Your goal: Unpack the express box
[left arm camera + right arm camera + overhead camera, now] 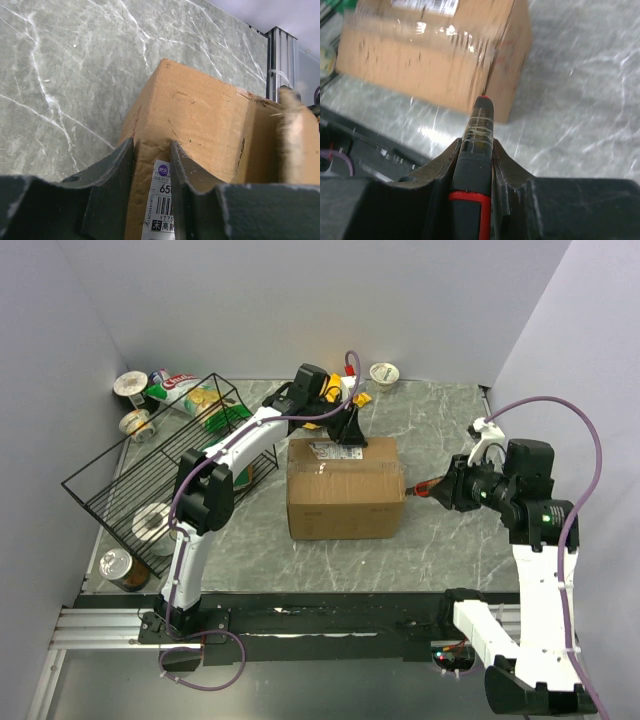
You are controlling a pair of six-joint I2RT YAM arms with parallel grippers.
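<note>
The express box point(345, 490), a brown taped carton with a white label, sits mid-table. My left gripper point(350, 432) reaches over its far top edge. In the left wrist view the box edge point(200, 115) and its label point(162, 195) fill the gap of the left gripper point(151, 145), whose jaws press the cardboard from both sides. My right gripper point(447, 490) hovers just right of the box, shut on a black-and-red cutter point(420, 487). In the right wrist view the cutter point(479, 130) sticks out of the right gripper point(476, 142), its tip close to the box's near right corner point(507, 107).
A black wire basket point(160, 470) stands at the left, with cans point(125, 570) and snack packets point(200, 398) around and inside it. A white cup point(385, 372) and a yellow item point(352, 400) lie at the back. Walls close in on three sides.
</note>
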